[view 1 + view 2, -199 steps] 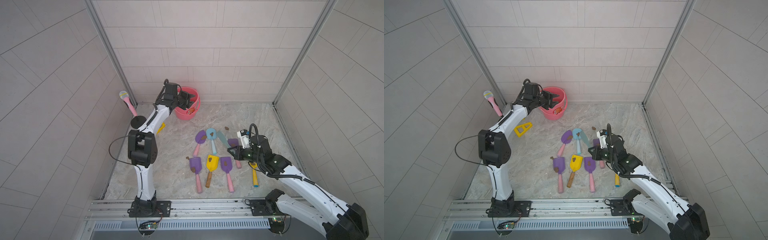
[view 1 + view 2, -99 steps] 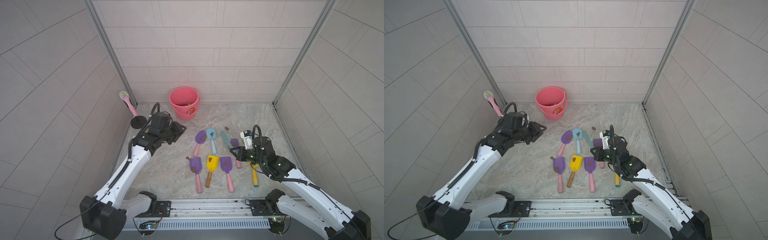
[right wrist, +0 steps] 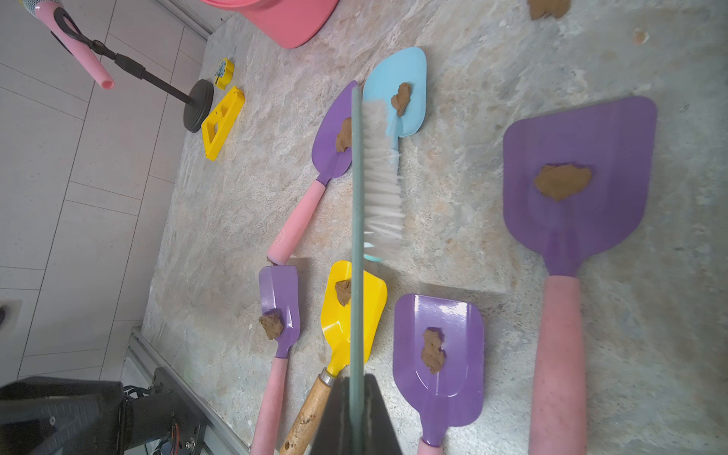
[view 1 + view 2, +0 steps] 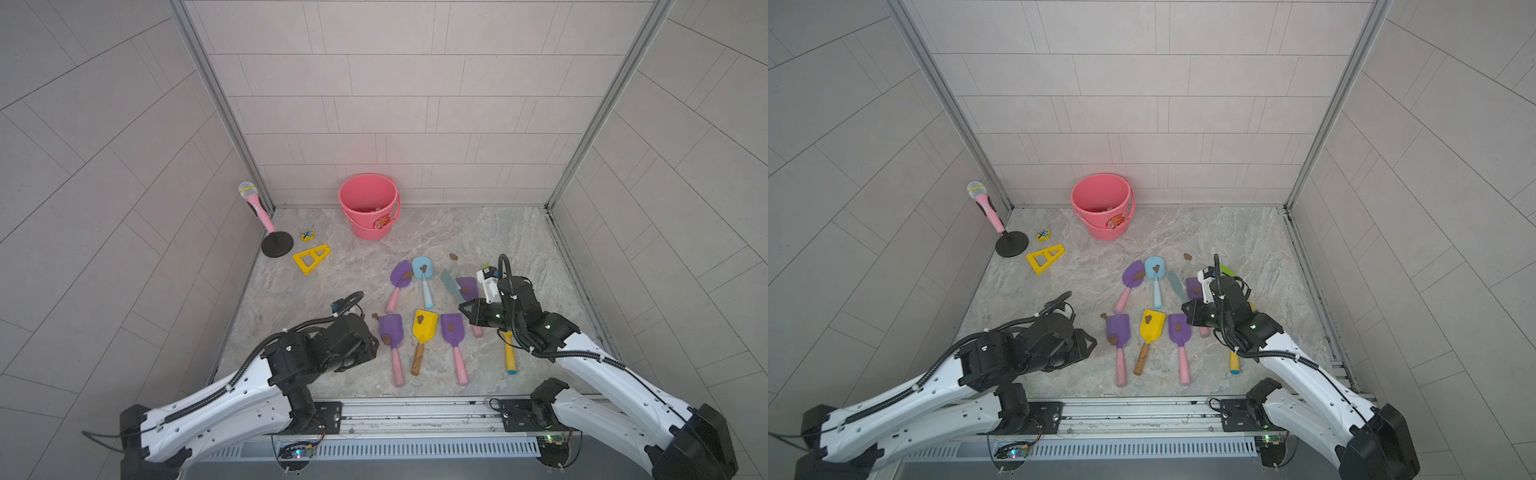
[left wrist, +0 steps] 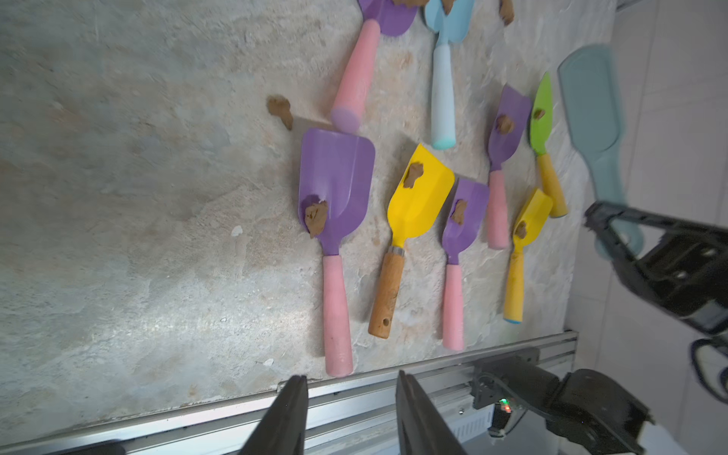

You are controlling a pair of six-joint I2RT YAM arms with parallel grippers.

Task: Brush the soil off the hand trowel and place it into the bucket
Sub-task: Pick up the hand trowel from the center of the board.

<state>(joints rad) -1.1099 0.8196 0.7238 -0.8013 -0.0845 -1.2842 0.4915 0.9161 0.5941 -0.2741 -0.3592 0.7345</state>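
We see our left hand (image 5: pixel 350 377) apart and empty near the purple pink-handled metal trowel (image 4: pixel 390 328), with a brown soil lump (image 4: pixel 387 339) on its blade. Meanwhile our right hand (image 3: pixel 356 380) is clamped on the teal white-bristled brush (image 3: pixel 380 177). The round coral-pink plastic bucket (image 4: pixel 365 229) sits by the back wall.

Pink bucket (image 4: pixel 365 226) sits upright, trowels (image 4: pixel 424 330) lie flat near it, each with a brown soil lump (image 4: pixel 420 319) on top.

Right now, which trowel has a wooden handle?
The yellow-bladed trowel, its brown handle bearing a hanging hole; every other handle is pink, blue or yellow.
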